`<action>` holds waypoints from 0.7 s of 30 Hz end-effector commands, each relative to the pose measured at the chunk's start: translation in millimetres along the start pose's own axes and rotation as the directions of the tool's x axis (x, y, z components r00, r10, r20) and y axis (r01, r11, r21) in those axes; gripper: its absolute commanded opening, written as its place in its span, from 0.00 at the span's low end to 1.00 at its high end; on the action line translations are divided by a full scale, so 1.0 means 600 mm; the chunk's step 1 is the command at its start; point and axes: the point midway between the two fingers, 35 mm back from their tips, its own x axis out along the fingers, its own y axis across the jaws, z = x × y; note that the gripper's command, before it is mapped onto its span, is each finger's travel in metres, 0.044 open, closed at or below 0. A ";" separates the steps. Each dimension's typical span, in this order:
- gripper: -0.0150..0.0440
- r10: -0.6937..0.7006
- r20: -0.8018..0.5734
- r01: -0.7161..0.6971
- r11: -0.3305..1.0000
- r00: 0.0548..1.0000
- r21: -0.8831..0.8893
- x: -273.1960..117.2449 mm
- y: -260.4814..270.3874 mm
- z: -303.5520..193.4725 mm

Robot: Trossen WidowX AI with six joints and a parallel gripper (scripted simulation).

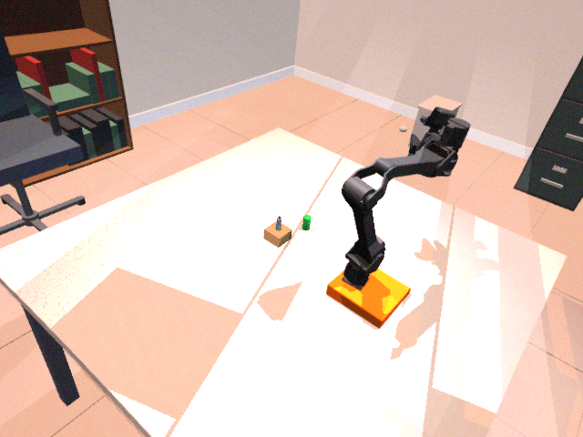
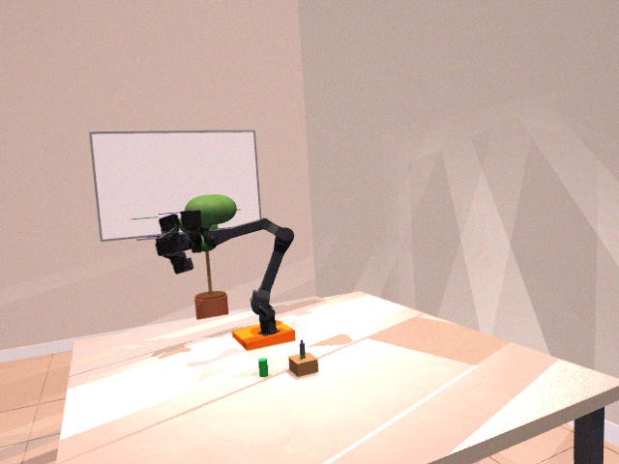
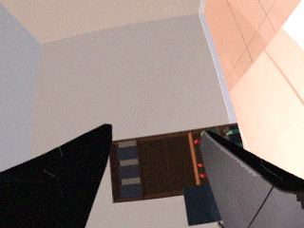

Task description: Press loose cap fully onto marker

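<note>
The brown holder block (image 1: 276,237) (image 2: 303,365) sits on the table. The small dark marker (image 1: 279,221) (image 2: 302,348) stands upright in it, with a green band at its foot and its tip bare. The green cap (image 1: 306,222) (image 2: 263,367) stands upright on the table a short way from the block, right of it in the top view and left of it in the exterior view. My gripper (image 3: 158,135) is partly open with nothing between its fingers. It is raised high, well away from the cap and marker. Neither shows in the wrist view.
The orange base (image 1: 393,287) (image 2: 250,341) carries the arm, on the table near the block and cap. A chair (image 1: 33,141) and a bookcase (image 1: 61,39) (image 3: 166,166) stand beyond the table. A potted plant (image 2: 211,305) is behind the arm in the exterior view.
</note>
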 end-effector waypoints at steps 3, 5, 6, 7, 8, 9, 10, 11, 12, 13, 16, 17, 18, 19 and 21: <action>0.66 -0.210 -0.040 0.196 0.954 0.977 -0.227 0.112 -0.095 -0.031; 0.66 -0.261 -0.051 0.238 0.930 0.964 -0.280 0.130 -0.116 -0.043; 0.66 -0.288 -0.057 0.258 0.916 0.956 -0.308 0.138 -0.128 -0.049; 0.66 -0.316 -0.063 0.277 0.899 0.947 -0.338 0.146 -0.140 -0.057; 0.66 -0.343 -0.069 0.296 0.881 0.937 -0.369 0.153 -0.152 -0.065; 0.66 -0.372 -0.076 0.313 0.861 0.925 -0.401 0.160 -0.164 -0.073; 0.66 -0.401 -0.082 0.330 0.838 0.912 -0.434 0.166 -0.176 -0.082; 0.66 -0.431 -0.089 0.345 0.814 0.898 -0.468 0.172 -0.189 -0.091; 0.66 -0.462 -0.095 0.357 0.787 0.882 -0.504 0.177 -0.202 -0.101; 0.66 -0.492 -0.101 0.368 0.757 0.865 -0.540 0.182 -0.215 -0.111; 0.66 -0.586 -0.117 0.382 0.654 0.802 -0.653 0.192 -0.255 -0.143; 0.66 -0.617 -0.122 0.380 0.615 0.778 -0.691 0.195 -0.269 -0.154; 0.66 -0.648 -0.125 0.373 0.574 0.751 -0.729 0.197 -0.282 -0.166; 0.66 -0.678 -0.128 0.362 0.531 0.724 -0.766 0.198 -0.296 -0.177; 0.66 -0.737 -0.130 0.326 0.441 0.664 -0.837 0.198 -0.322 -0.201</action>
